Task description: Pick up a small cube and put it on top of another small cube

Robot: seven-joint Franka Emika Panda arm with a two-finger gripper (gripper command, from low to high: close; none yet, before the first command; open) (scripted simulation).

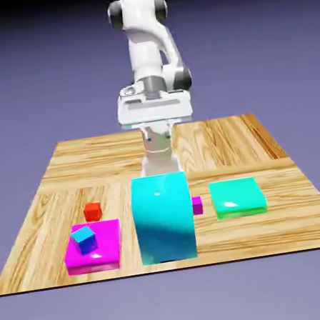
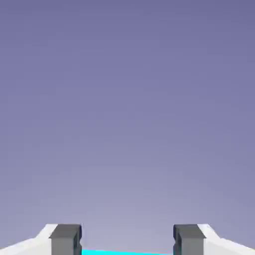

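Sitting free: small red cube on the bench, toward the exterior view's left, just behind the flat magenta slab, apart from it or nearly touching, can't tell which.
Handling: prob. light, rigid, smooth-faced; won't squash, but tiny, so easy to nudge or pinch off-centre. Judgement only.
Where to grip: two opposite side faces, fingers coming down from above, centred on the cube, low enough to catch the sides w/o scraping the bench.
Nearby: small blue cube rests tilted on the magenta slab, near the red one; a likely base for the stack, tho its tilt could make placing awkward.
Blocker: big cyan block stands mid-bench, betw. the red cube and the small magenta cube, which peeks out at its right edge in the exterior view.
Further out: flat green slab on the exterior view's right, well apart from the red cube.
Gripper: fingers spread wide, nothing betw. them; hand view shows only backdrop and a cyan sliver at the bottom edge.
Arm: hand sits behind the cyan block in the exterior view, tips visible above it; not over the red cube yet.
Stage: pick not begun, approx. start of task.
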